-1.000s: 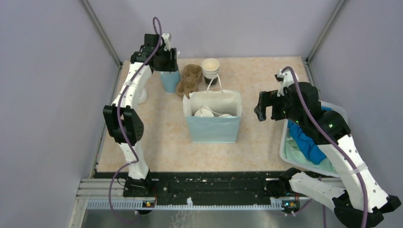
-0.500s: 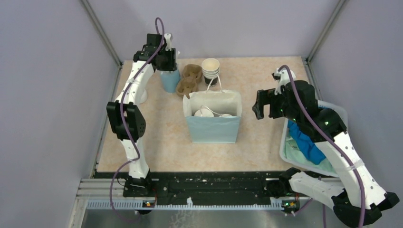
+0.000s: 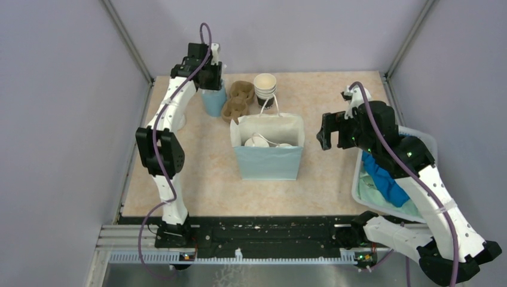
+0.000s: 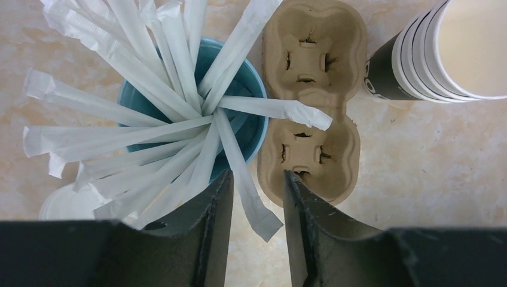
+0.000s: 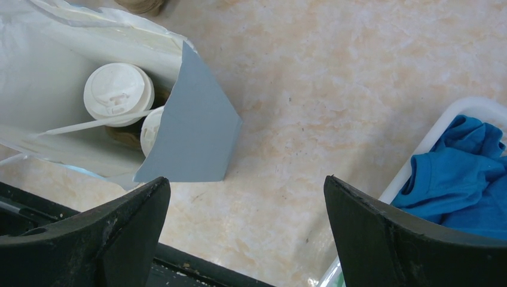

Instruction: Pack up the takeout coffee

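Two takeout coffee cups stand inside the light blue paper bag (image 3: 269,162); their white lids (image 3: 256,142) (image 3: 284,145) show in the top view. In the right wrist view one lid (image 5: 116,92) shows whole and the other (image 5: 152,133) half behind the bag's wall (image 5: 191,131), with the bag's white handle lying across them. My right gripper (image 3: 326,136) (image 5: 246,182) is wide open and empty, over bare table right of the bag. My left gripper (image 3: 209,81) (image 4: 257,173) is open above the light blue cup of straws (image 4: 254,128); one wrapped straw (image 4: 248,185) hangs between its fingers, ungripped.
A brown pulp two-cup carrier (image 3: 237,101) (image 4: 314,78) lies right of the straw cup (image 3: 213,103). A stack of empty dark cups (image 3: 265,86) (image 4: 418,54) stands behind the bag. White lids (image 4: 66,203) lie left. A white bin (image 3: 361,173) with blue cloth (image 5: 472,161) is at right.
My left gripper has come down slightly over the straw cup. My right gripper has barely moved.
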